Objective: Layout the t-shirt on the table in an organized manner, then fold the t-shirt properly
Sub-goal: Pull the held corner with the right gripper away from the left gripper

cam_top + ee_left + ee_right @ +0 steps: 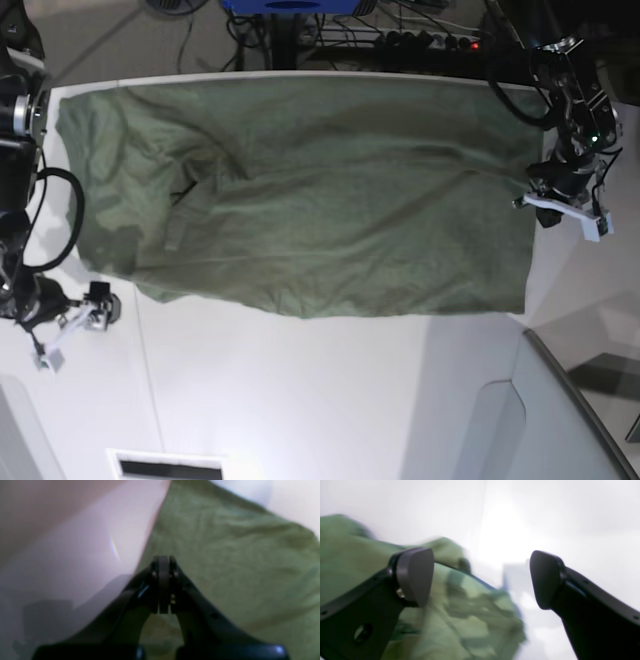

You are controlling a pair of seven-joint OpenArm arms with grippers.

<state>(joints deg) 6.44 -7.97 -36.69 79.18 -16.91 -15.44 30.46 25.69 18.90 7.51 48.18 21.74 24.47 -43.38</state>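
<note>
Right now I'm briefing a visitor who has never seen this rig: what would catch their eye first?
The olive t-shirt dominates, spread wide across the far half of the white table. The right gripper stands wide open with nothing between its pads, beside the shirt's rumpled edge. The left gripper is shut, over the shirt's opposite edge.

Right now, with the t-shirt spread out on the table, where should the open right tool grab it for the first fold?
Probably the t-shirt's near corner beside the right tool, coming in from the table side: that edge lies rumpled but free.
</note>
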